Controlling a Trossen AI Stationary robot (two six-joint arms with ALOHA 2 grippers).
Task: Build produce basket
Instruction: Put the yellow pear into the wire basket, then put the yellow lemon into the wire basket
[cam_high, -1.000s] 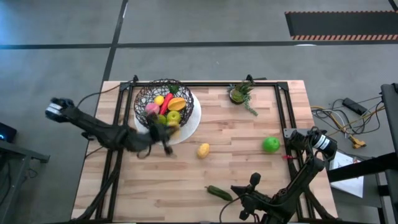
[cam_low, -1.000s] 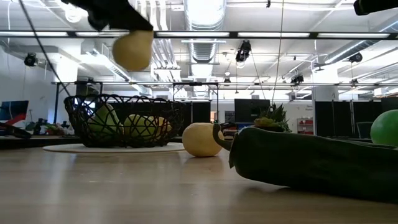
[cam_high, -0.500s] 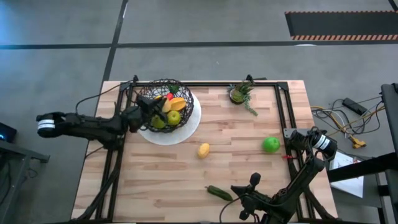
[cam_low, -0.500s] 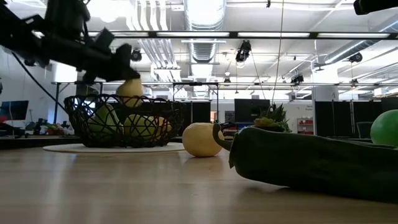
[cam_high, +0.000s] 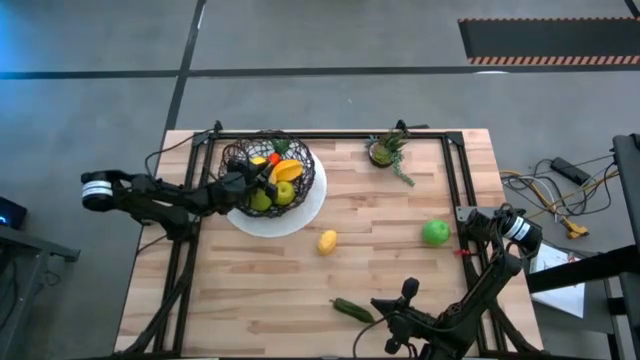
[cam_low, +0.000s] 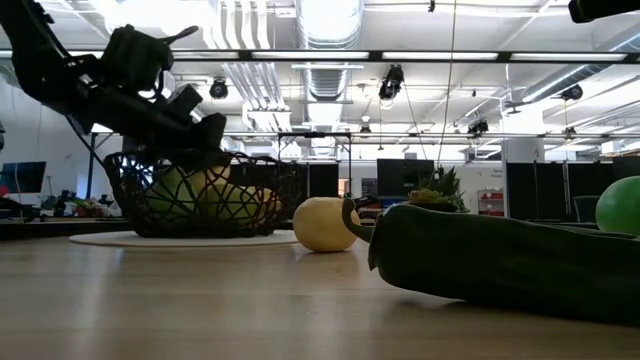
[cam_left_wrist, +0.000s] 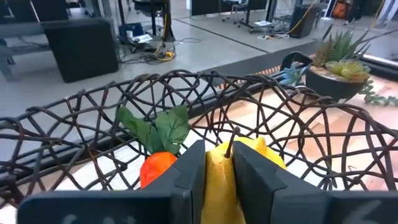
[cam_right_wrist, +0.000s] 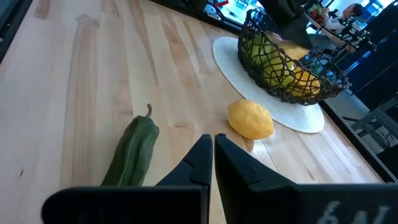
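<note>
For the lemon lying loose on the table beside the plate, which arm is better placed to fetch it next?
Probably the right. The right gripper is shut on nothing and points at the lemon, while the left gripper is over the basket, letting go of a yellow fruit.

The black wire basket (cam_high: 268, 170) stood upright, holding green, yellow, orange and red produce. A yellow pear (cam_left_wrist: 219, 180) was being released from the left pincer (cam_left_wrist: 214, 177) over it. A lemon (cam_high: 327, 241), a green apple (cam_high: 436, 233) and a dark pepper (cam_high: 351, 309) lay apart on the worktop (cam_high: 380, 270).
</note>
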